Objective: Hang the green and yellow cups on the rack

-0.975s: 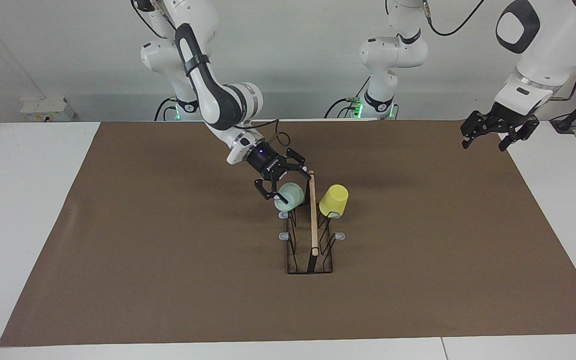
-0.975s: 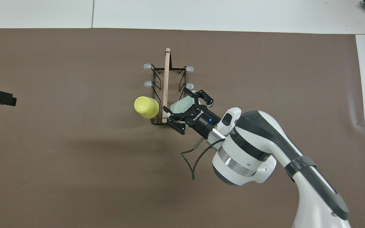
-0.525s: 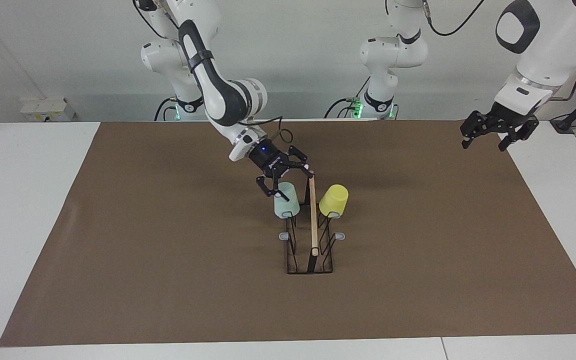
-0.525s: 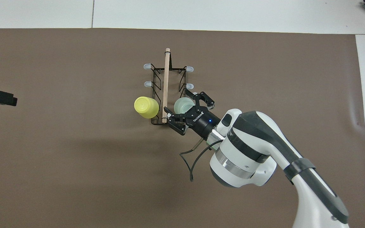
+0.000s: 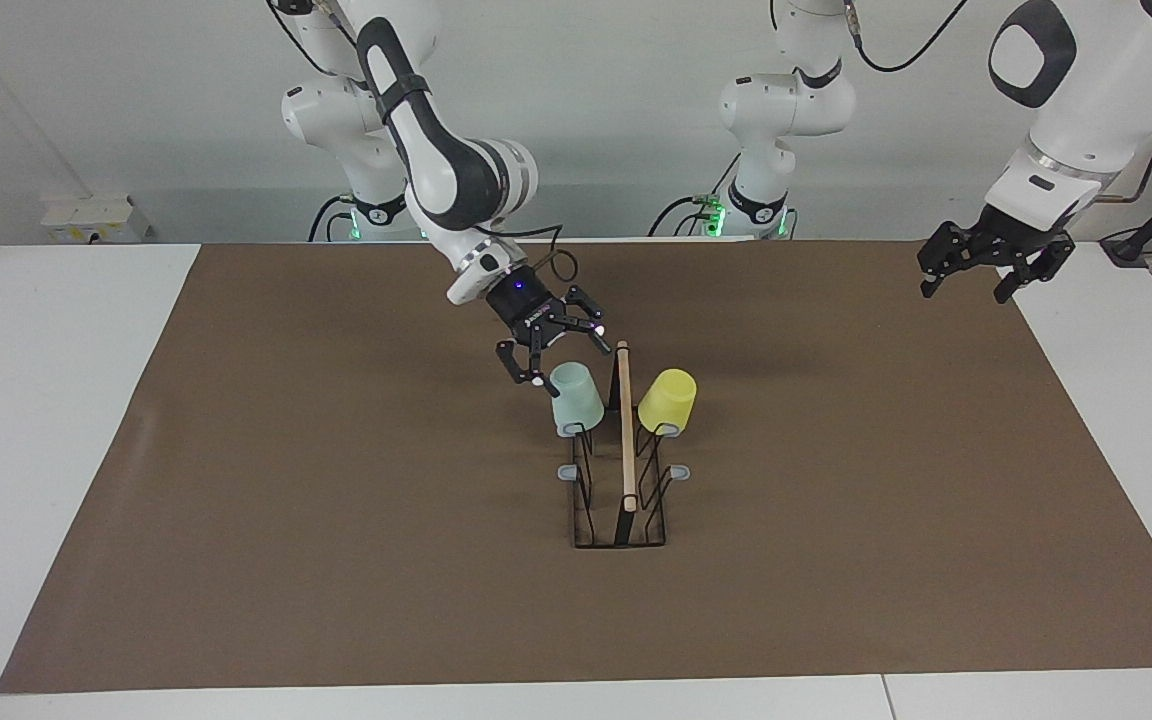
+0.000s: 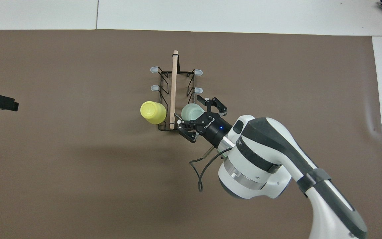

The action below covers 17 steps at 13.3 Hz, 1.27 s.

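Now both cups hang upside down on rack [image 5: 622, 470] mid-bench: green cup [image 5: 575, 398] on prong toward right arm's end, yellow cup [image 5: 667, 400] on prong toward left arm's end, wooden rod between them. Right gripper [image 5: 553, 351] spread wide, empty, just above green cup, not touching. Left gripper [image 5: 982, 262] waits raised over brown mat edge, fingers apart, empty.

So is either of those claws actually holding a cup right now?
No. The right gripper is open above the green cup, which hangs on the rack. The left gripper, also open, waits empty.
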{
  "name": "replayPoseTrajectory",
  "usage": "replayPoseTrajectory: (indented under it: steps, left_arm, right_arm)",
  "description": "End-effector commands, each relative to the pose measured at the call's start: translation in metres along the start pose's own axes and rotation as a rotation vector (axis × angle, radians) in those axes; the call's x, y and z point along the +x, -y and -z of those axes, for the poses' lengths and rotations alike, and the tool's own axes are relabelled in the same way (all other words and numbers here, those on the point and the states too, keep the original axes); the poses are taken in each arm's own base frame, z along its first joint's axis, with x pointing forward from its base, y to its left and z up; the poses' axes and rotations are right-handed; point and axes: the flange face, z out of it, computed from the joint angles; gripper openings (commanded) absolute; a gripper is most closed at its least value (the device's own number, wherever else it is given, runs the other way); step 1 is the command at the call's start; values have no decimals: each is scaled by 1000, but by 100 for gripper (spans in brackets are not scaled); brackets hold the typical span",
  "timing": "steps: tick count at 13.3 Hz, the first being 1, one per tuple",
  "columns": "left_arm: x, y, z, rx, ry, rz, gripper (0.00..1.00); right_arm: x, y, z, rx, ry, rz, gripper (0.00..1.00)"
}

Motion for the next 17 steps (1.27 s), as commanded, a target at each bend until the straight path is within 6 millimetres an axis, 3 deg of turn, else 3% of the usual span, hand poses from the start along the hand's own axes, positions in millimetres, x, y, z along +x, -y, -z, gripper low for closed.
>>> replayPoseTrajectory:
  steps: [1, 5, 13, 17]
  left_arm:
    - [-2, -1, 3, -15, 4, -4, 100]
    - [-2, -1, 5, -14, 0, -3, 100]
    - [3, -3, 17, 3, -31, -19, 100]
    - [-1, 0, 23, 2, -30, -15, 100]
  right_arm:
    - [7, -3, 3, 2, 15, 72, 100]
    - [19, -39, 6, -3, 40, 313, 100]
    - [20, -122, 19, 91, 108, 691, 100]
    - [21, -195, 49, 307, 216, 866, 100]
